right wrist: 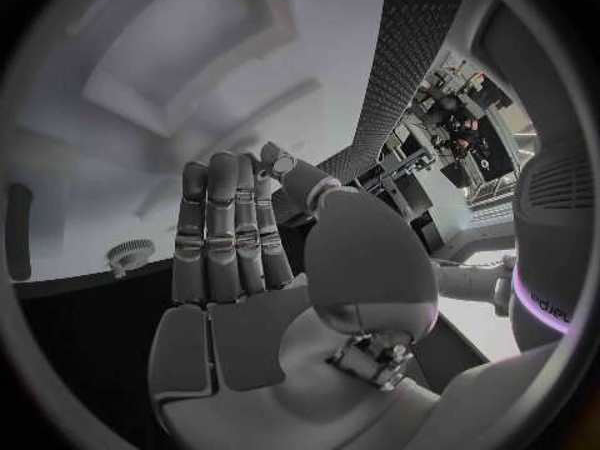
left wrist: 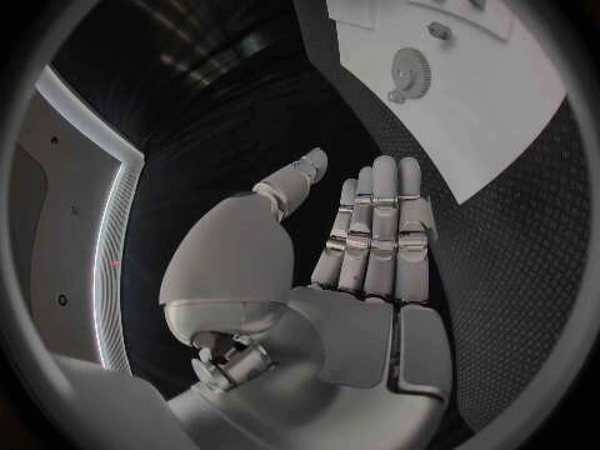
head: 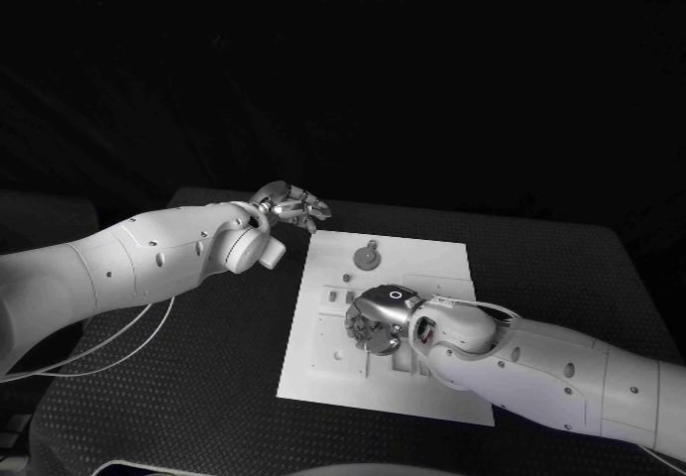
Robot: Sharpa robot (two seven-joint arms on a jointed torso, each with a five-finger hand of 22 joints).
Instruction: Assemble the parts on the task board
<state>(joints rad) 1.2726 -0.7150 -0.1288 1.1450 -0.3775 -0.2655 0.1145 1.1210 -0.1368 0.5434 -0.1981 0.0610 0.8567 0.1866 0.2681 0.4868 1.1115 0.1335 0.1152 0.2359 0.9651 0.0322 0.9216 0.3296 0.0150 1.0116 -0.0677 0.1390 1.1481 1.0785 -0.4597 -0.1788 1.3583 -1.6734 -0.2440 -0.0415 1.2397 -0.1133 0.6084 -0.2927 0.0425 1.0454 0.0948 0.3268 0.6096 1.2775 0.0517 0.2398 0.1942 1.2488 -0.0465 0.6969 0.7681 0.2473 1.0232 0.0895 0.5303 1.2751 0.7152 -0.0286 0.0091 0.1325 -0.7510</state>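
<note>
The white task board (head: 414, 273) lies in the middle of the black table. A round grey gear part (head: 368, 257) sits near its far edge, and several small grey parts (head: 340, 294) lie along its left side. My right hand (head: 378, 318) hovers low over the board's middle; in the right wrist view the hand (right wrist: 235, 238) has straight fingers and holds a small part, with the gear (right wrist: 128, 258) beyond them. My left hand (head: 291, 206) floats off the board's far left corner, fingers straight and empty (left wrist: 375, 238). The board (left wrist: 500, 120) and gear (left wrist: 408, 70) lie ahead of it.
Black textured table (head: 557, 268) surrounds the board on all sides. A thin white cable (head: 122, 347) hangs under my left arm over the table's left part. My right forearm (head: 557, 372) covers part of the board's right edge.
</note>
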